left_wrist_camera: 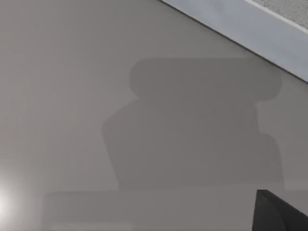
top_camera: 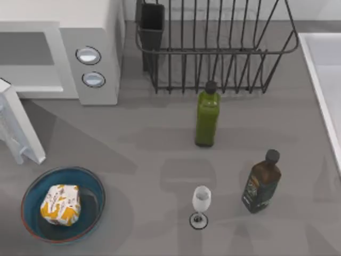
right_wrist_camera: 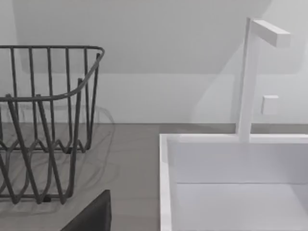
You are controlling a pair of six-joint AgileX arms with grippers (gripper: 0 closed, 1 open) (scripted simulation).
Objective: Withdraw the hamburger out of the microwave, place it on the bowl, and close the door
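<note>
- The hamburger (top_camera: 60, 205) lay in the bowl (top_camera: 33, 188) at the bench's (top_camera: 160, 160) front-left corner.
- The microwave (top_camera: 101, 32) stood at the rear-left corner.
- Its door (top_camera: 18, 128) stood open, swung toward the front.
- State of both arms' fingers: cannot tell.

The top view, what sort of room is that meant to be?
Most likely a kitchen counter, in a rendered scene. A white microwave stands at the back left with its door open, a wire dish rack sits beside it, and a white sink with a tap is at the right.
</note>
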